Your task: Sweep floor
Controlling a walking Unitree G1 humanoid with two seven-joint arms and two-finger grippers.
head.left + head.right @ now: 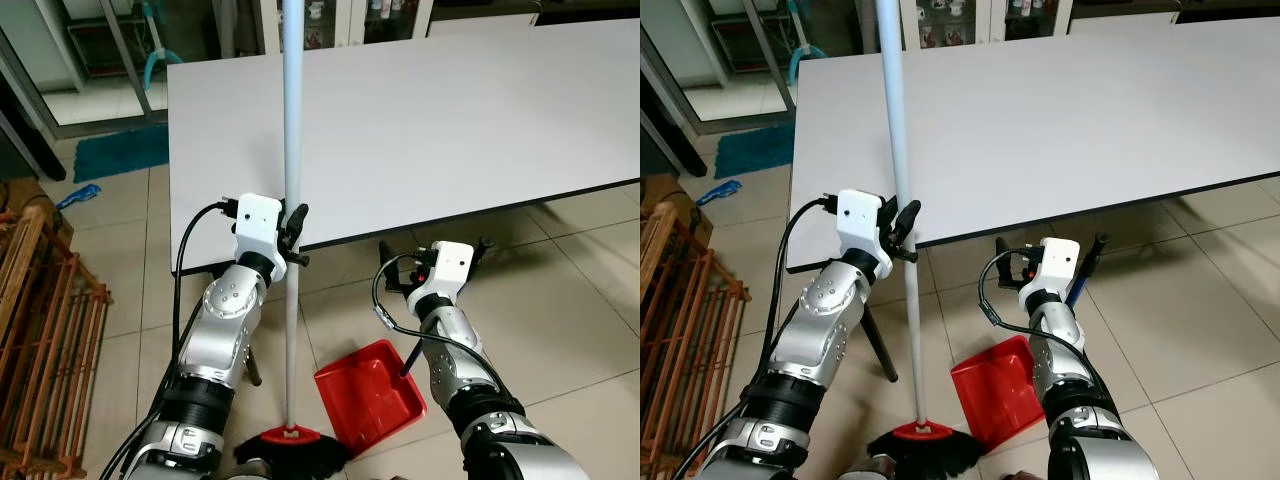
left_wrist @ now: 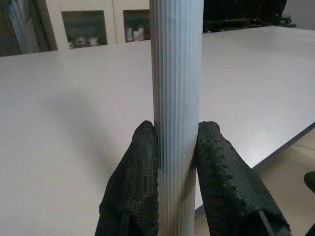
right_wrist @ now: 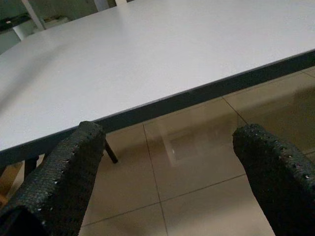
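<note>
Pale ribbed broom pole [image 1: 292, 150] stands upright at the bench's [image 1: 450, 120] near edge, clamped in the left claw [image 2: 176, 147]. Right claw [image 3: 167, 162] gapes wide over open tiles, red dustpan [image 1: 370, 395] beside the broom head [image 1: 290, 440].

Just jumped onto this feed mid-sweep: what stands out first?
The tall pale broom handle stands upright in front of the white table, with the left gripper shut around it and its red broom head on the tiled floor. Beside the head lies a red dustpan, and the right gripper hangs open near the table edge, holding nothing.
</note>
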